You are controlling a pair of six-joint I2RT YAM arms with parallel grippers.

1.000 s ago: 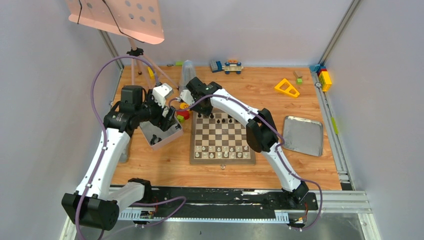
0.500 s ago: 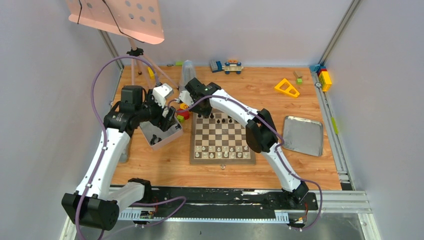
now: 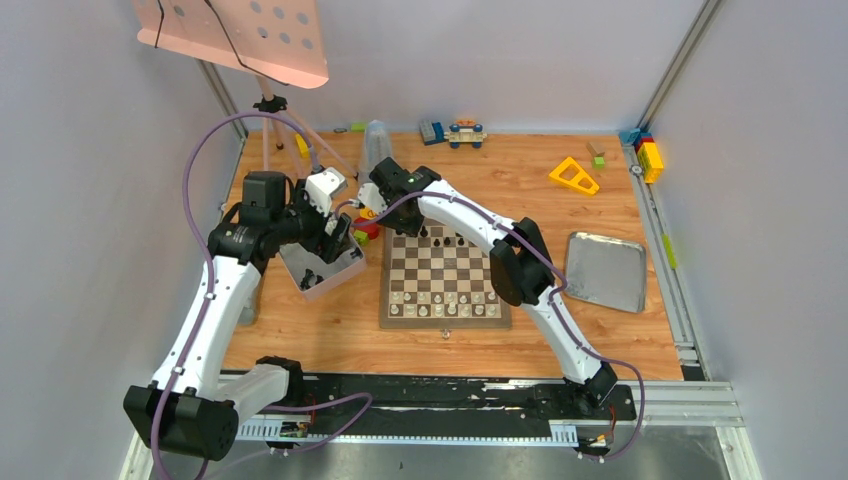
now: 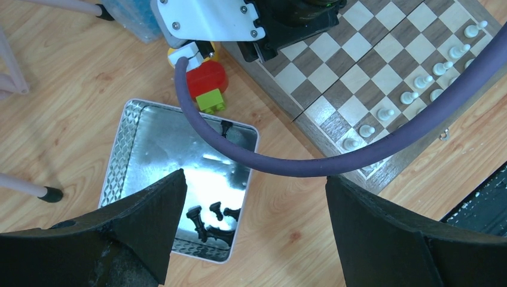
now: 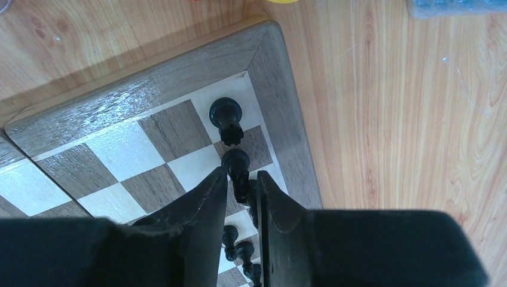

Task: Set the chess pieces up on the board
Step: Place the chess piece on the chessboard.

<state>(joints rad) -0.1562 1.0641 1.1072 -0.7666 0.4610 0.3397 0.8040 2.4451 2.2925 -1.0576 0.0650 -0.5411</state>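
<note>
Chess pieces are only partly set out on the board, which lies flat on the wooden counter in front of the two arms. The white pieces stand in two rows along its near side, and a few black pieces stand along its far edge, while the middle squares are bare. More black figurines lie loose in the small metal tin just left of the board, gathered at one end. The left gripper hangs above that tin with its jaws spread wide and nothing between them. The right gripper is down at the board's far left corner. Its jaws stand only a narrow way apart, and one black piece stands upright on the board between the fingertips. It does not look pinched, though I cannot tell whether a pad touches it. Another black piece stands just beyond it on the pale corner square, and a few more show lower down between the fingers, partly hidden. A red and green block sits on the counter between the tin and the board's corner, and a purple cable sweeps across the left wrist view. A larger grey tray lies well to the right of the board.
</note>
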